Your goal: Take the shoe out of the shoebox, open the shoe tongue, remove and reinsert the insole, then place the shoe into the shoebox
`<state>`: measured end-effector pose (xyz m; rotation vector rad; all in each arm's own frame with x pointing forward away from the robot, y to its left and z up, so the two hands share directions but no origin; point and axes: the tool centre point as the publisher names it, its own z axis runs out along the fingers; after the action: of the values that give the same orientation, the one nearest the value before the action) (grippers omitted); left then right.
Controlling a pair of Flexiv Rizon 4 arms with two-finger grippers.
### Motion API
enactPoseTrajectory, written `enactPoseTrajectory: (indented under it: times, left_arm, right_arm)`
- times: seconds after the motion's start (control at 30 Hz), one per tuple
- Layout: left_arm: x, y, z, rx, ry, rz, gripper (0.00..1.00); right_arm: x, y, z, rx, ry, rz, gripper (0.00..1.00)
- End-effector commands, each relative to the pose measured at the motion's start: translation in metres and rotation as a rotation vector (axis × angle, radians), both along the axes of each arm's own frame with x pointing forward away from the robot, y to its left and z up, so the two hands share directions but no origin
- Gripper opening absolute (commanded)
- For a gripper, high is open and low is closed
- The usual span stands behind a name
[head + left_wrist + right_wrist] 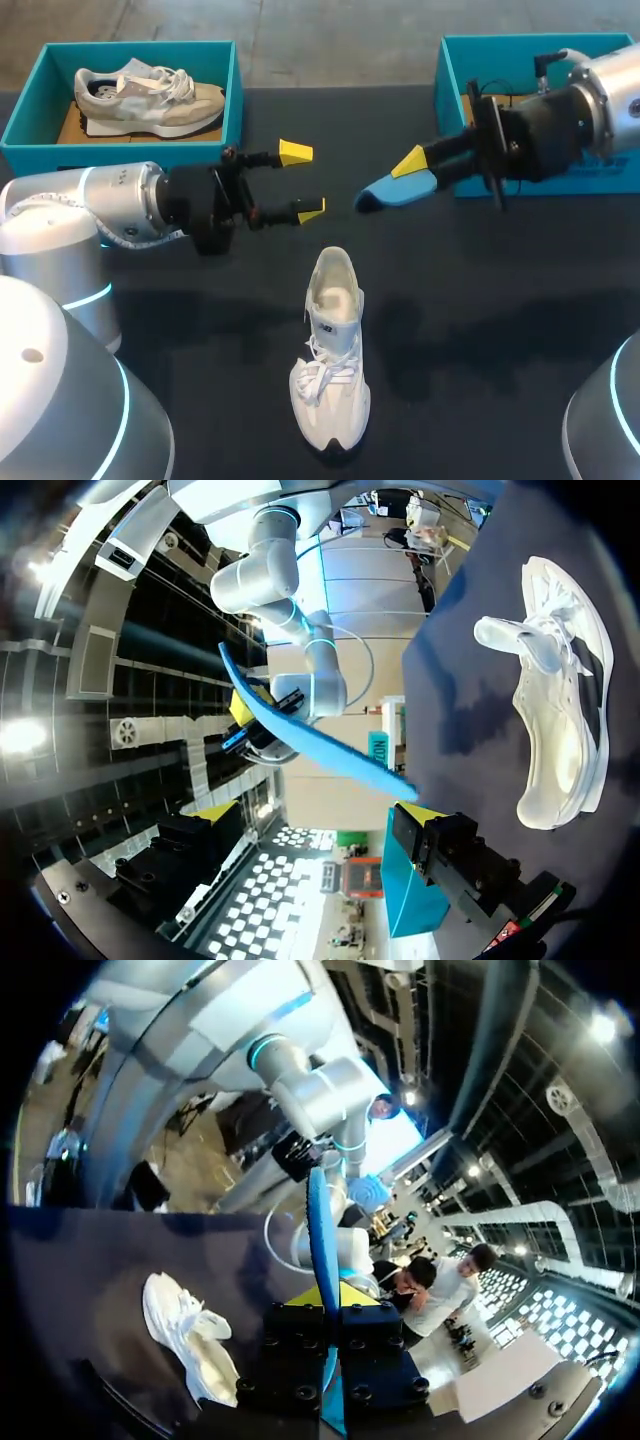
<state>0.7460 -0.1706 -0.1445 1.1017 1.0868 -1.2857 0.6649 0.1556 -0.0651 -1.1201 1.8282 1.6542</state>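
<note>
Insole (pixel 385 193), blue: we judge it thin, light, bendy. Our right claw (pixel 412 168) pinches one end, rest jutting ahead; left claw (pixel 302 182) gapes, empty.

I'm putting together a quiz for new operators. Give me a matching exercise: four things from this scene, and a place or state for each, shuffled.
1 white shoe
2 blue insole
3 beige shoe
4 left gripper

A in the left box
B open, holding nothing
C on the table
D clamped in the right gripper

Pairs: 1-C, 2-D, 3-A, 4-B
</note>
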Motion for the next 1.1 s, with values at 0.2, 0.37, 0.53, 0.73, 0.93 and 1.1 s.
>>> enactPoseTrajectory:
  times: [0.2,0.37,0.53,0.73,0.93,1.1]
  left_arm:
    - [-0.001,0.0,0.0,0.0,0.0,0.003,1.0]
    - [-0.001,0.0,0.0,0.0,0.0,0.003,1.0]
    - [-0.001,0.0,0.0,0.0,0.0,0.003,1.0]
    - [-0.001,0.0,0.0,0.0,0.0,0.003,1.0]
    - [-0.001,0.0,0.0,0.0,0.0,0.003,1.0]
    - [-0.001,0.0,0.0,0.0,0.0,0.003,1.0]
  right_arm:
    - [-0.026,-0.008,0.01,0.186,0.606,-0.04,0.0]
    - [-0.026,-0.008,0.01,0.186,0.606,-0.04,0.0]
    - [-0.026,-0.008,0.01,0.186,0.606,-0.04,0.0]
    - [-0.024,0.004,-0.003,0.175,1.025,-0.214,0.0]
    - [-0.028,0.004,0.002,0.122,1.257,-0.365,0.0]
    - [-0.028,0.002,0.01,0.087,1.251,-0.405,0.0]
